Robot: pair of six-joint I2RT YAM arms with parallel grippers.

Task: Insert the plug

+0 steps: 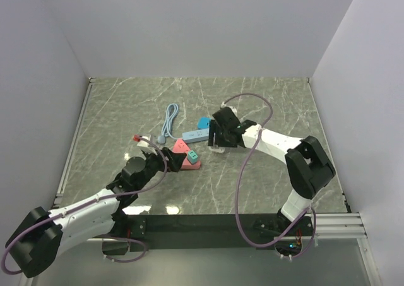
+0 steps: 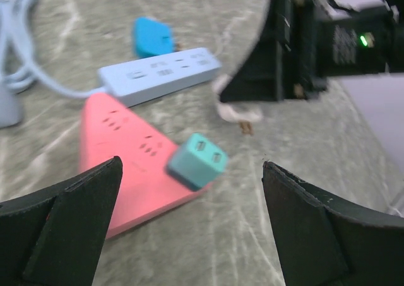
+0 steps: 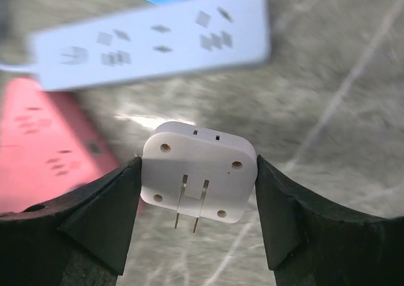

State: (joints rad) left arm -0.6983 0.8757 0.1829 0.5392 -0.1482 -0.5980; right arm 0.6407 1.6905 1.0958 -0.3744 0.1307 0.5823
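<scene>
- Nearest, at 7 o'clock on the table (image 1: 126,109), the left gripper (image 2: 190,167) has its jaws spread wide and faces the pink strip (image 2: 120,156).
- The pink strip is a triangle lying flat just beyond those jaws.
- A teal adapter (image 2: 197,160) sits at its 3 o'clock edge, touching it.
- Past the adapter, at 1 o'clock from the pink strip, the right gripper (image 3: 197,178) comes in from the right.
- Its jaws pinch the white plug (image 3: 199,163) by two opposite sides.
- The plug's two prongs are bare and in no socket; I can't tell whether it touches the table.
- Just beyond the plug lies the blue strip (image 1: 196,134), sockets up.
- A blue cube (image 1: 203,123) sits right at its far edge.
- Farthest, a pale cable (image 1: 170,117) loops at 11 o'clock from the blue strip.
</scene>
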